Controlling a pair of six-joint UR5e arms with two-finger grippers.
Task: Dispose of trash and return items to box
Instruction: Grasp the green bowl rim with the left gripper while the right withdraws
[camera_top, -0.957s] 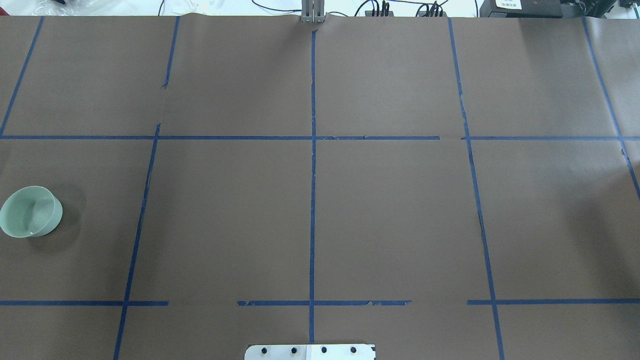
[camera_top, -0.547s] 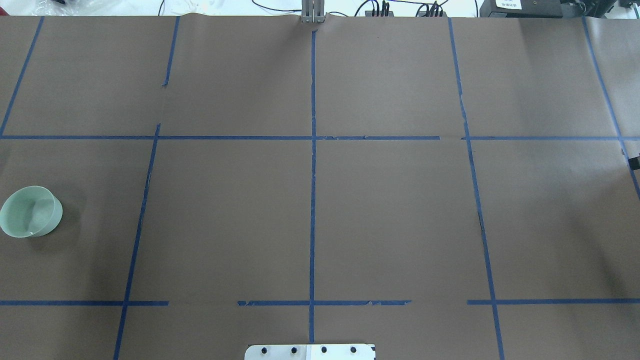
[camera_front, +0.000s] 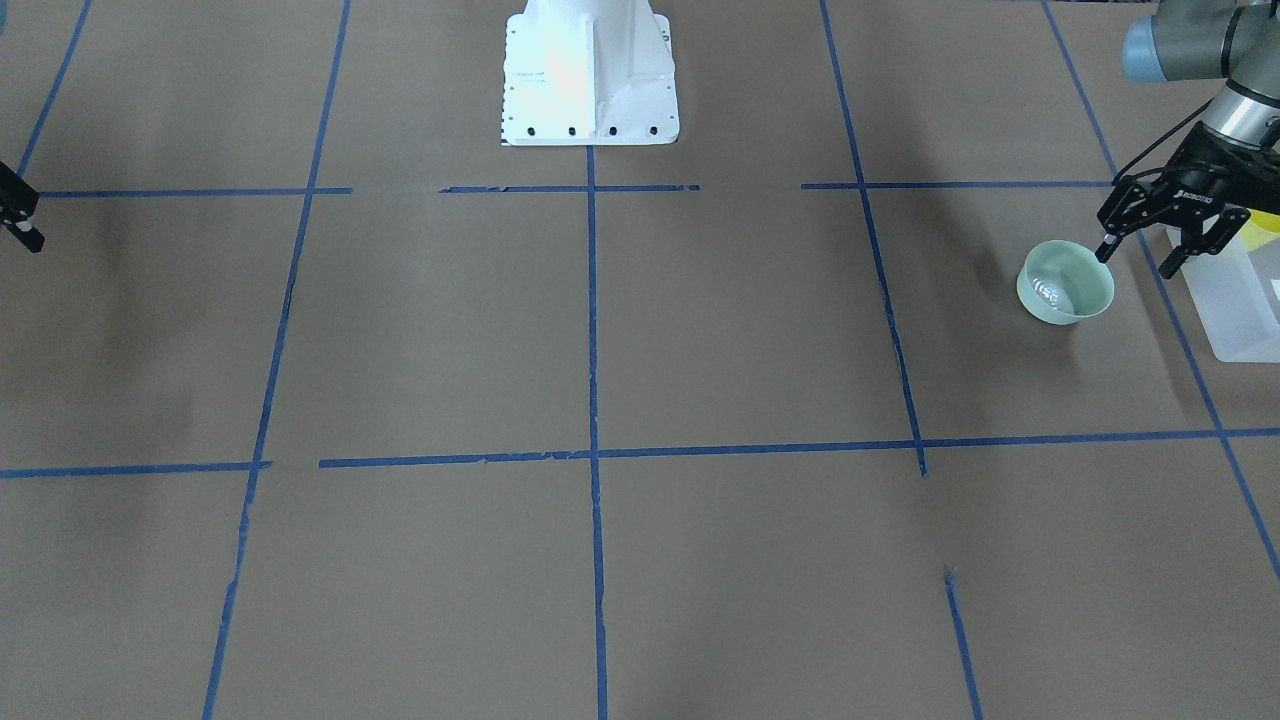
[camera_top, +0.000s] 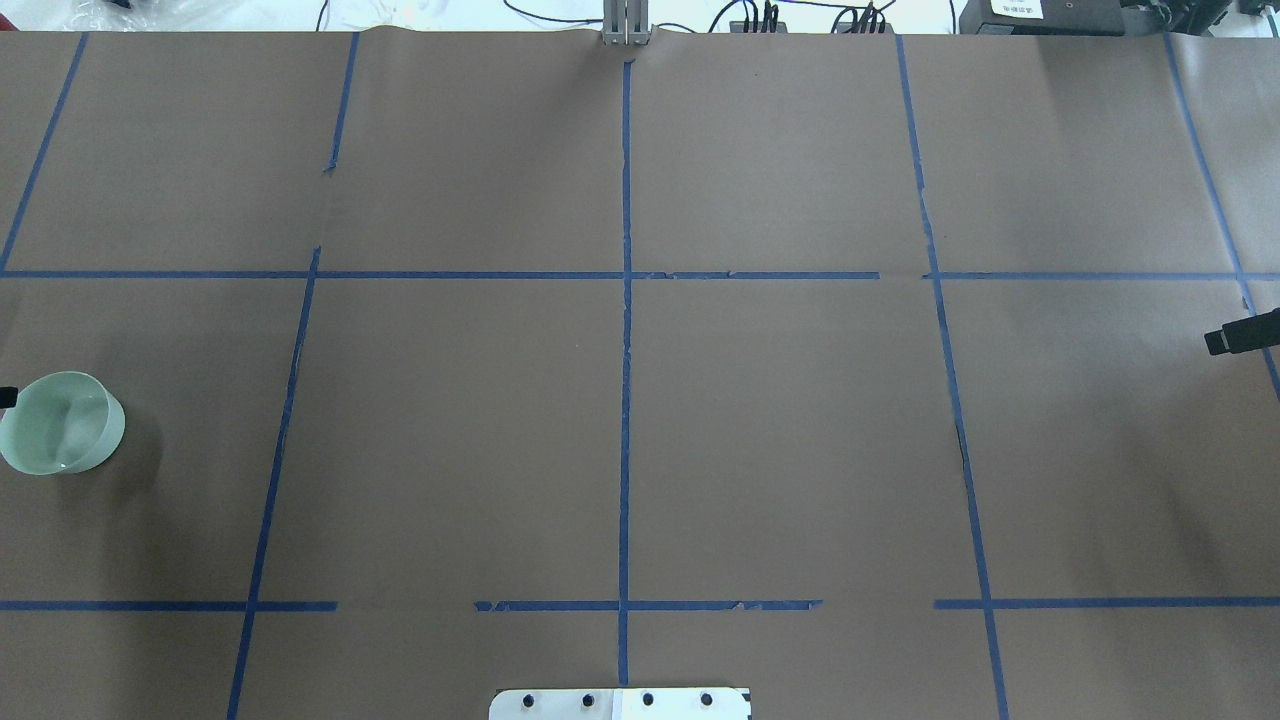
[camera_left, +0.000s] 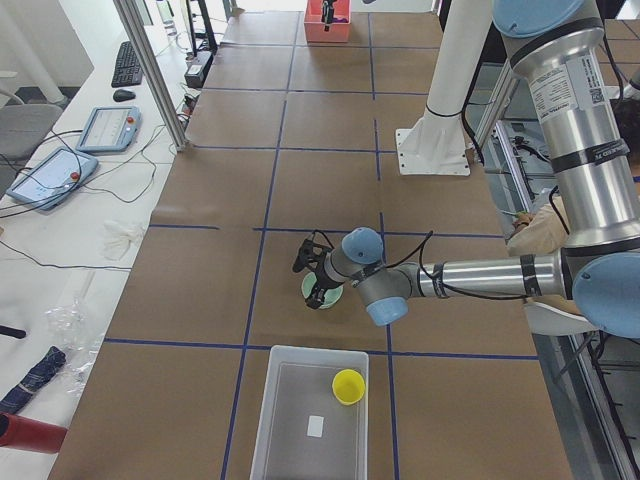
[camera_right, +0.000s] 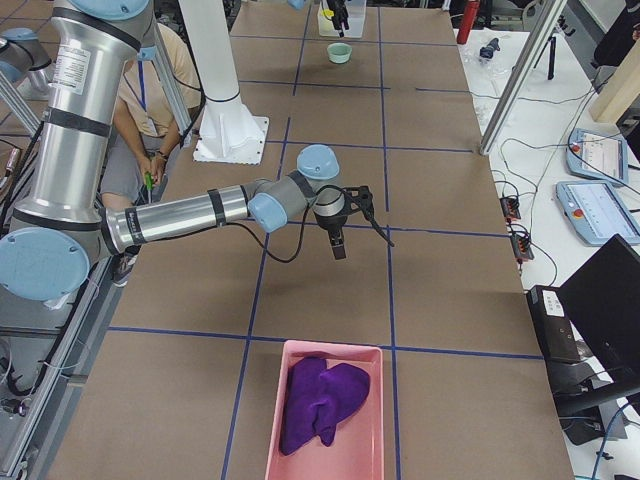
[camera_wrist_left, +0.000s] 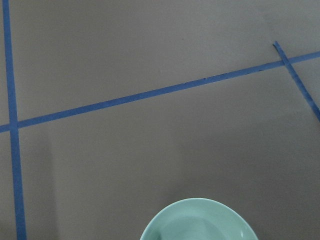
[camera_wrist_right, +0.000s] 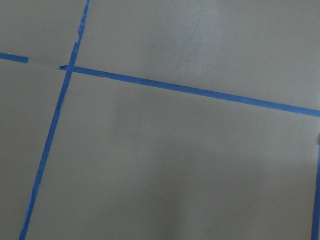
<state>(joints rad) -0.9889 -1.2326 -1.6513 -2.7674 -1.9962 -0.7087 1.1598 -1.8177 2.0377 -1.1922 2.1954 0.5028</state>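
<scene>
The pale mint-green bowl (camera_front: 1065, 282) stands upright on the brown table and shows at the left edge of the overhead view (camera_top: 60, 425). My left gripper (camera_front: 1137, 258) is open, just above and beside the bowl's rim on the box side. The wrist view shows only the bowl's rim (camera_wrist_left: 200, 222). The frosted-white box (camera_front: 1240, 310) is beside the bowl; the yellow cup (camera_left: 348, 386) sits inside the box (camera_left: 290, 420). My right gripper (camera_right: 362, 238) is open and empty over bare table at the far end, with one finger showing in the overhead view (camera_top: 1240, 332).
A pink tray (camera_right: 275, 420) holding the purple cloth (camera_right: 320, 400) lies at the table's right end. A white post stands at the near middle edge. A seated person (camera_right: 160, 90) is behind the robot. Blue tape lines cross the table.
My right gripper's finger has come into the overhead view from the right edge. A tip of my left gripper now shows at the left edge beside the bowl. The bowl has not moved.
</scene>
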